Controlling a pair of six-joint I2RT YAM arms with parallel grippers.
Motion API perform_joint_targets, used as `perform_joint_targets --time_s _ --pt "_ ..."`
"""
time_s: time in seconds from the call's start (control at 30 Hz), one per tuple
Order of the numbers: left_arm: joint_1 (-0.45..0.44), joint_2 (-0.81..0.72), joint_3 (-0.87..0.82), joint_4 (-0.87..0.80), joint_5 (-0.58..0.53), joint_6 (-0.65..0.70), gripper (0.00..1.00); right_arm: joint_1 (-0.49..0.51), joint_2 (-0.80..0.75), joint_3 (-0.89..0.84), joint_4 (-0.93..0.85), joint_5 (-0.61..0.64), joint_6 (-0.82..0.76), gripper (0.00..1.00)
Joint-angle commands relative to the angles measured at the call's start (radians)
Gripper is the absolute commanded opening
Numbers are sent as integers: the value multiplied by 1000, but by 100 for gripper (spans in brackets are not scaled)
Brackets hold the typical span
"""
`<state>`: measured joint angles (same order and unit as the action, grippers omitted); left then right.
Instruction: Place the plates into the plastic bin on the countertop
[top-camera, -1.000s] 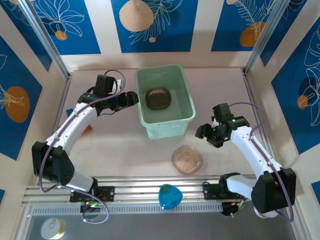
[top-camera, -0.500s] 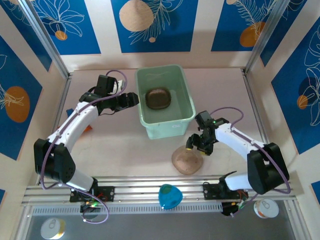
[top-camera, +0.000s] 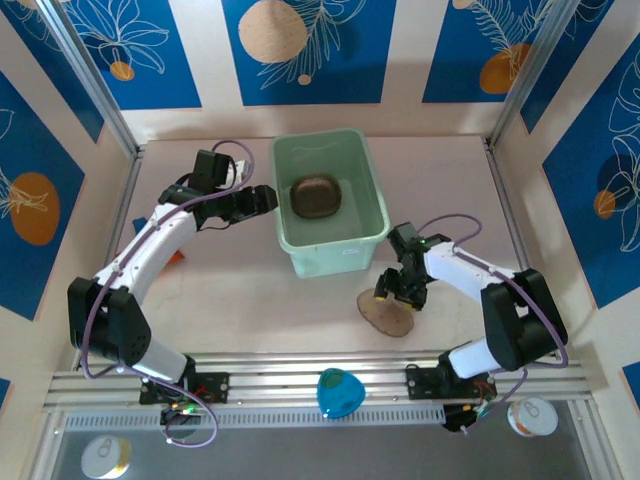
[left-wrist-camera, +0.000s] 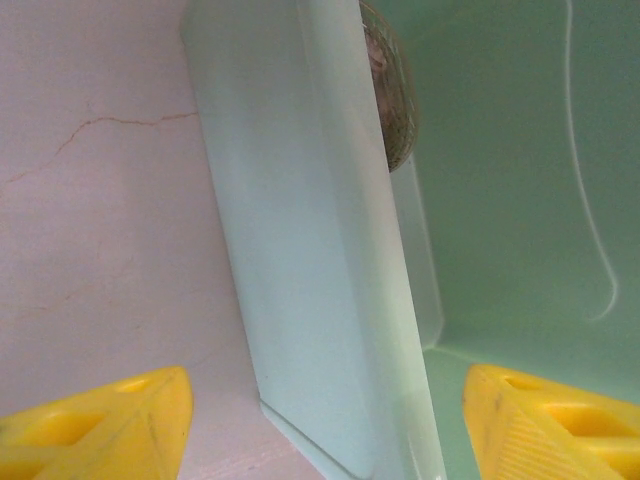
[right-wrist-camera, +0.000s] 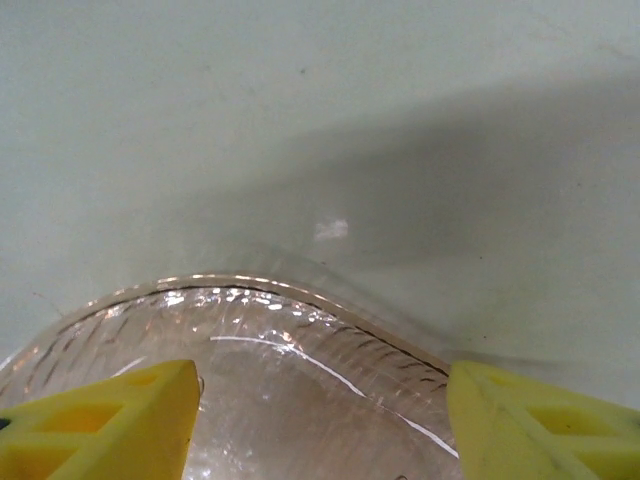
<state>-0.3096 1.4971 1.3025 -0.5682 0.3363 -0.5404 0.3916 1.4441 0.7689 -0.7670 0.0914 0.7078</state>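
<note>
Straddling the left wall of the plastic bin (top-camera: 335, 255), the left gripper (top-camera: 264, 197) stands wide open, one finger inside the tub and one outside. A smoky-brown plate (top-camera: 317, 196) lies on the bin's floor. The right gripper (top-camera: 398, 292), jaws wide apart, sits over a pinkish plate (top-camera: 385, 316) on the countertop (top-camera: 250, 290), just in front of the bin's right corner, its yellow fingers (right-wrist-camera: 100, 420) flanking the plate's rim.

Pale mint-green rectangular plastic bin (top-camera: 336, 256): one. Loose translucent brownish rounded-square plastic plate (top-camera: 383, 318): one. Dark stack of plates (top-camera: 317, 196) inside bin: one, plate number unclear.
</note>
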Motion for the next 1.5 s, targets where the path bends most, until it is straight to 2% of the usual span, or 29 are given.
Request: perform_joint_targets --time_s 0.0,0.17,0.57,0.8,1.1,1.47 --pt "7 -16 -6 -22 7 17 72 15 0 33 -45 42 -11 68" --pt "7 -6 -8 -7 16 3 72 64 -39 57 -113 106 12 71" --pt "7 -5 -3 -10 19 1 72 27 -60 47 -128 130 -43 79" --pt "6 -5 -2 -13 22 1 72 -65 -40 16 -35 10 -143 78" --pt "6 -9 -9 -7 26 -9 72 -69 -53 -8 13 -90 -186 72" --pt "6 -12 -14 -2 33 -7 72 -37 -32 -22 -7 -44 -124 70"
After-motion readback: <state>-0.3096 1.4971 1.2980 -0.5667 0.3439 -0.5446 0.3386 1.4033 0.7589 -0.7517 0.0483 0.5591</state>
